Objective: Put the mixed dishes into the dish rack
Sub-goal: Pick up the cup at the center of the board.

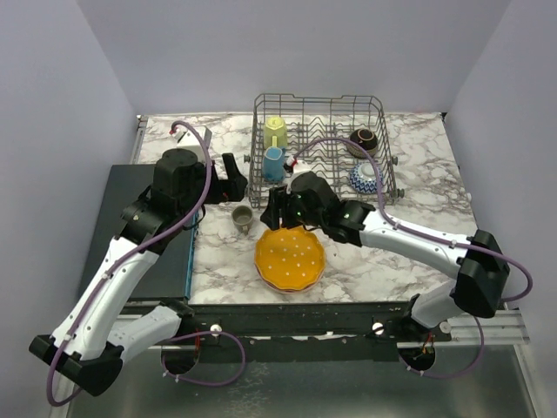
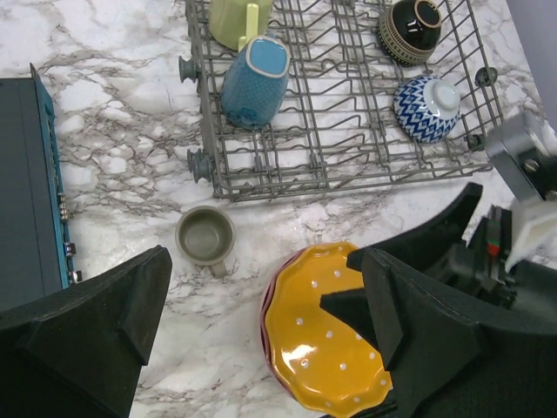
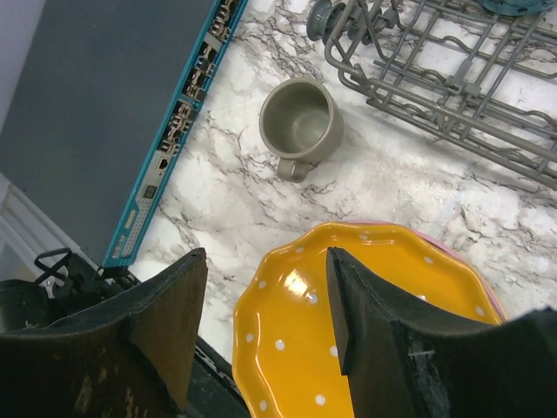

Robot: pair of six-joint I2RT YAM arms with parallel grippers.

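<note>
Status at this frame: dish rack [image 1: 335,117] sits at the far centre of the marble table [image 1: 426,196], part loaded. In its left half are a yellow mug [image 1: 276,131] and, nearer the arms, a blue mug [image 1: 274,163] turned upside down. In its right half are a dark brown bowl [image 1: 363,138] at the back and a blue-and-white patterned bowl [image 1: 364,179] at the front, both turned over.

Outside the rack: a grey mug [image 1: 242,218] stands upright on the table just in front of the rack's near-left corner. Beside it to the right, an orange white-dotted plate [image 1: 291,259] lies flat on top of a pink plate [image 2: 266,318], of which only the edge shows. A dark electronic unit lies at the left.

Left gripper [image 1: 237,180]: jaws wide apart, empty, above the table near the grey mug.

Right gripper [image 3: 265,261]: jaws partly apart, well above the table near the orange plate's far edge. It is not touching the rim.
</note>
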